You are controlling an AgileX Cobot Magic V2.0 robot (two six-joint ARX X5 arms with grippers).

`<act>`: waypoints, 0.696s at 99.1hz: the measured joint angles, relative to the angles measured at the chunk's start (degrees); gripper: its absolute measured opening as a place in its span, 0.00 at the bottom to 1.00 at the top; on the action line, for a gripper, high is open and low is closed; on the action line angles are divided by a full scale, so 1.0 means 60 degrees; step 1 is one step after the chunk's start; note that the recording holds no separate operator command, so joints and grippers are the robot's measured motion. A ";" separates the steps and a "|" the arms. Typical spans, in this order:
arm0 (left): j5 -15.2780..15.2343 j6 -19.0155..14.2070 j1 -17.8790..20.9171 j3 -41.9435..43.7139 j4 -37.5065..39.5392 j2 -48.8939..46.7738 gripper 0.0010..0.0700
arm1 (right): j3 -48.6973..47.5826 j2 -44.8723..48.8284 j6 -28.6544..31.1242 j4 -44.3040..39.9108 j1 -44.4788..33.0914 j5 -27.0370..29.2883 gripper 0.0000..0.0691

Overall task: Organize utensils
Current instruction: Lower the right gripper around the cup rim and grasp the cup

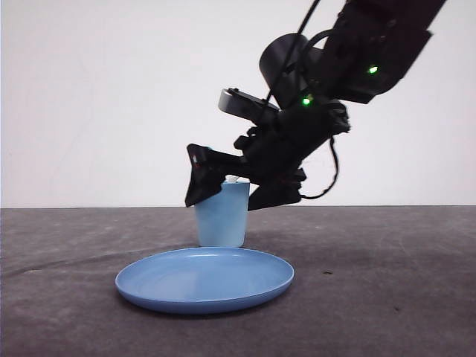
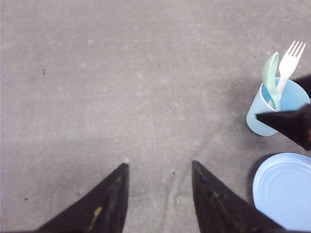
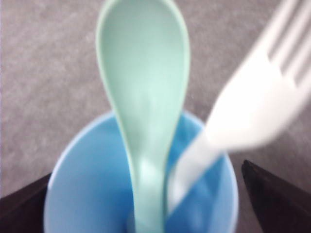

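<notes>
A pale mint-green spoon (image 3: 143, 97) and a white fork (image 3: 252, 111) stand handle-down in the light blue cup (image 3: 82, 194), heads leaning out over its rim. My right gripper (image 3: 146, 170) is open, with one dark finger on either side of the cup and touching neither utensil. From the front, this gripper (image 1: 222, 202) hangs over the cup (image 1: 221, 219) and covers most of the utensils. My left gripper (image 2: 160, 164) is open above bare table, with the cup (image 2: 262, 119), spoon (image 2: 270, 73) and fork (image 2: 290, 58) off to one side.
A round blue plate (image 1: 204, 279) lies on the dark grey table just in front of the cup, and its rim (image 2: 286, 189) shows in the left wrist view. A plain white wall stands behind the table.
</notes>
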 joint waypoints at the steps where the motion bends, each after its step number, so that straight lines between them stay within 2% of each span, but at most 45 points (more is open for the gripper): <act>1: 0.0000 0.0000 0.0000 0.0000 -0.0004 0.0000 0.33 | 0.0033 0.0022 0.0000 -0.0015 0.0000 -0.0011 0.99; 18: 0.0000 0.0000 0.0000 0.0000 0.0007 0.0000 0.33 | 0.0208 0.0076 -0.0022 -0.0266 0.0000 -0.0069 0.98; 31: 0.0000 0.0000 0.0000 0.0000 0.0011 0.0000 0.33 | 0.0211 0.0076 -0.0076 -0.0306 0.0000 -0.0080 0.77; 37: 0.0000 0.0000 0.0000 0.0000 0.0011 0.0000 0.33 | 0.0215 0.0076 -0.0102 -0.0339 0.0000 -0.0069 0.72; 69: 0.0000 0.0000 0.0000 0.0000 0.0015 0.0000 0.33 | 0.0233 -0.0117 -0.0160 -0.0852 0.0025 -0.0055 0.68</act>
